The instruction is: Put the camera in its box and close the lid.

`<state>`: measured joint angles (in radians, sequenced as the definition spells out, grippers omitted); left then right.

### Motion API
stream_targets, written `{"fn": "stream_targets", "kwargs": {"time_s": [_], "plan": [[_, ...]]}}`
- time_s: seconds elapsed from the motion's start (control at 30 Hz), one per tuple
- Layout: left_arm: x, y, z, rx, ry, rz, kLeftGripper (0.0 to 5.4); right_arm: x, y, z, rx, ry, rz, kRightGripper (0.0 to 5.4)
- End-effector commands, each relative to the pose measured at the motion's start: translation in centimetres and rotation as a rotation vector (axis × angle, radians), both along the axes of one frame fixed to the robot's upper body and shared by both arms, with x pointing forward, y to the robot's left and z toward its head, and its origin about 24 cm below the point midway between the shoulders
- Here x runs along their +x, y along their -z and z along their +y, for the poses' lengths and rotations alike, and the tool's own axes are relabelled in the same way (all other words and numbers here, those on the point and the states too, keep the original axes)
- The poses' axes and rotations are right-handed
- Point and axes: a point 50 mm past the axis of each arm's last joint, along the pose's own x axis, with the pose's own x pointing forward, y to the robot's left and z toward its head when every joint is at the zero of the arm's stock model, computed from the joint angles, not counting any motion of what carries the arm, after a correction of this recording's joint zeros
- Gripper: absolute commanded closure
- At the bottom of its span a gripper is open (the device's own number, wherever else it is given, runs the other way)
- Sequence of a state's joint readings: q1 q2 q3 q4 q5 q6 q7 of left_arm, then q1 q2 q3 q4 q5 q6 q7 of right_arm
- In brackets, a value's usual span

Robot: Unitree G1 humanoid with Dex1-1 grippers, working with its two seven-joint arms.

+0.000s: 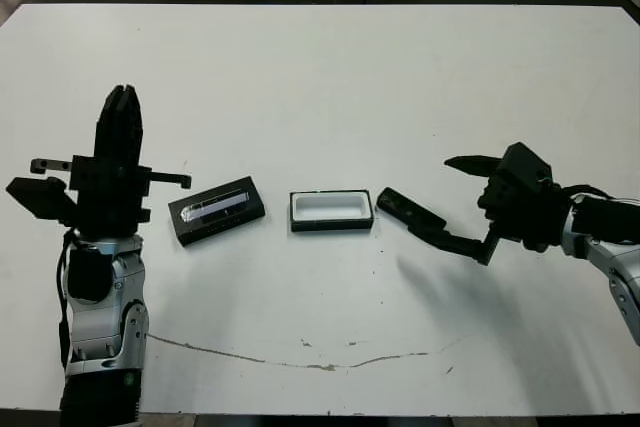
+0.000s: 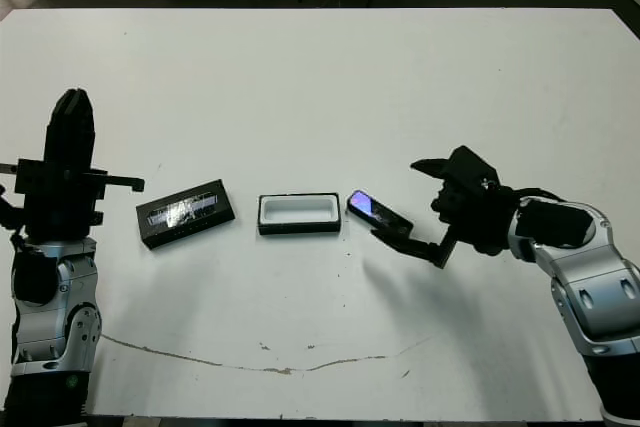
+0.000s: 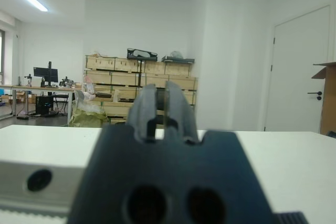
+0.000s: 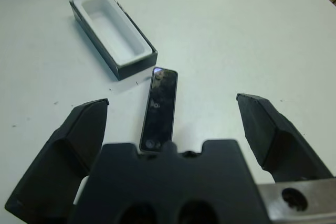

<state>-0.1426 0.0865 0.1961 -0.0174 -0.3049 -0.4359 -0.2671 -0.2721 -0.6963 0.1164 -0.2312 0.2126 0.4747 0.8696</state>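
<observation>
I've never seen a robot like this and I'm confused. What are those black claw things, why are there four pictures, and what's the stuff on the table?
The black claws are the robot's two grippers, its hands. Two pictures come from cameras on its head, looking down at the white table. The other two come from cameras on its wrists, looking along the fingers.

On the table lie three things in a row: a lid with a shiny window, an open box with white lining, and a slim black camera.

The right gripper is open above the camera, not yet squeezing it. The left gripper points up, shut and holding nothing.

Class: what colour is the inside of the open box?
White; the box has black outer walls. Clearest in the right wrist view.
</observation>
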Motion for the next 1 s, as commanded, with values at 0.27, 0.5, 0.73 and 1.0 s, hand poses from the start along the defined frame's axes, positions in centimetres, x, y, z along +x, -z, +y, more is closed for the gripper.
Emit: {"fn": "stream_targets", "kwargs": {"time_s": [0.27, 0.5, 0.73, 1.0], "plan": [[-0.2, 0.7, 0.3, 0.003, -0.013, 0.038, 5.40, -0.2, 2.4, -0.5, -0.022, 0.025, 0.095, 0.68], [-0.2, 0.7, 0.3, 0.002, -0.010, 0.039, 5.40, -0.5, 3.8, -0.7, -0.015, 0.033, 0.096, 1.92], [-0.2, 0.7, 0.4, 0.008, -0.006, 0.037, 5.40, -0.7, 5.2, -0.7, 0.012, 0.014, 0.119, 3.53], [-0.2, 0.7, 0.4, 0.009, -0.023, 0.039, 5.40, -0.7, 6.8, -0.7, 0.031, -0.008, 0.142, 5.09]]}}
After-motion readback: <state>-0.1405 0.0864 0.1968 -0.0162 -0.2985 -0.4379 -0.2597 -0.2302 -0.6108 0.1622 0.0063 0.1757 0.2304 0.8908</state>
